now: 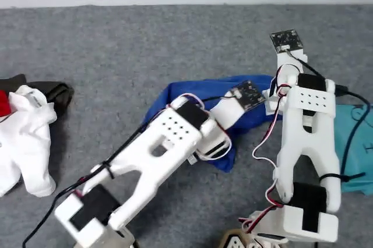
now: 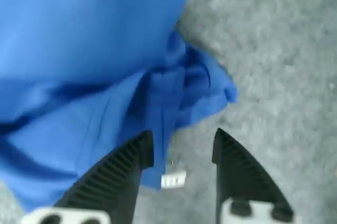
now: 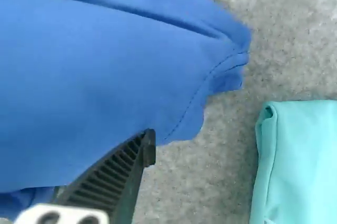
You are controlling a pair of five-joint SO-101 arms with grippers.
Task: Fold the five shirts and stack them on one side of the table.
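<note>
A blue shirt [image 1: 175,98] lies crumpled in the middle of the grey table [image 1: 116,44]. My left gripper [image 2: 181,153] is open and low over the bunched hem of the blue shirt [image 2: 95,50], with a small white tag between its fingers [image 2: 124,174]. My right gripper [image 1: 271,94] stands at the blue shirt's right edge; one finger [image 3: 124,174] shows above the blue cloth [image 3: 95,77], with bare table where the other would close, so it is open. A folded teal shirt [image 3: 297,161] lies just beside it.
At the left edge lie a white shirt [image 1: 26,137], a dark shirt [image 1: 55,92] and a bit of red cloth [image 1: 4,103]. The teal shirt [image 1: 356,137] sits at the right edge behind the right arm. The back of the table is bare carpet.
</note>
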